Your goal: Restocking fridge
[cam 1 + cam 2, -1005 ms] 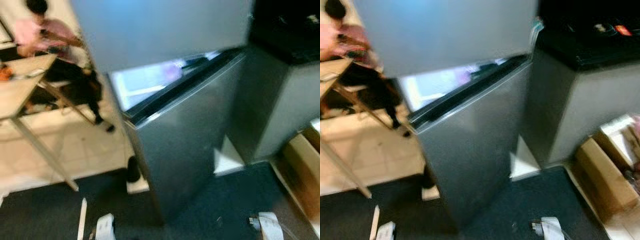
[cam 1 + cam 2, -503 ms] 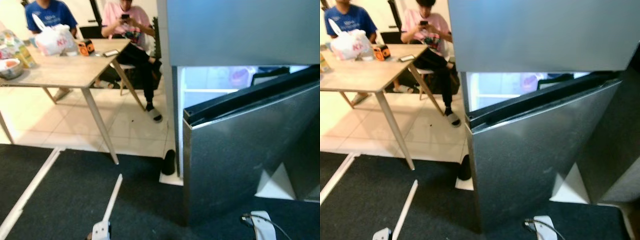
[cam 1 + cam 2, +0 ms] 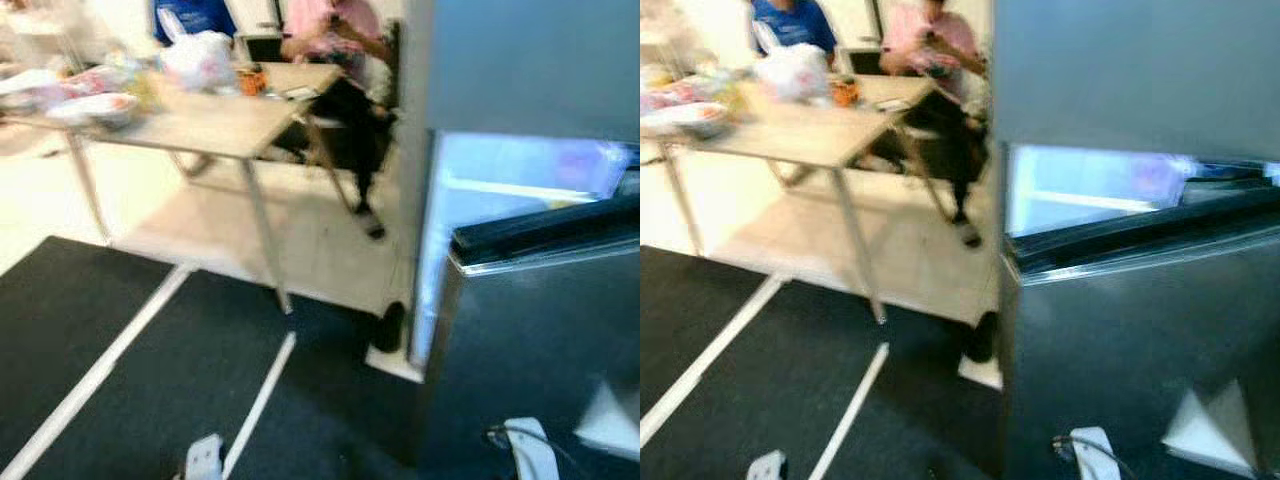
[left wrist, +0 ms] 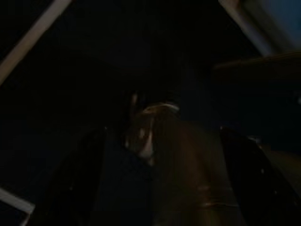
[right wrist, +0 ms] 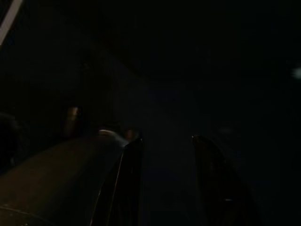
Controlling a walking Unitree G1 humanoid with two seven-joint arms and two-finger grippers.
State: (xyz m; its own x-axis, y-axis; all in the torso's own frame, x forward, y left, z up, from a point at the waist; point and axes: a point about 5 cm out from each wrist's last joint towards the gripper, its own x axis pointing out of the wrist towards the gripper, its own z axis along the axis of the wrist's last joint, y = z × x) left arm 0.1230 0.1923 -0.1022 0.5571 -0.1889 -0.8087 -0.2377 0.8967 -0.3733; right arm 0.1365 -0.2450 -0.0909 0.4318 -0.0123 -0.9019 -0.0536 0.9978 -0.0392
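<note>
Beside the fridge (image 3: pixel 1120 330), head views show a table (image 3: pixel 215 125); right gripper (image 5: pixel 167 155) hangs spread, empty (left gripper's fingers unreadable).

The fridge (image 3: pixel 1120 80) has brushed grey metal skin with a dull sheen; its open lower door (image 3: pixel 1140 340) carries a black rubbery seal along the top edge. The bench (image 3: pixel 215 120) looks like pale matt wood on thin wooden legs. A white plastic bag (image 3: pixel 200 58) on it is crinkled and slightly glossy. The floor is dark matt carpet (image 3: pixel 90 330) beside pale smooth tiles (image 3: pixel 180 215).
</note>
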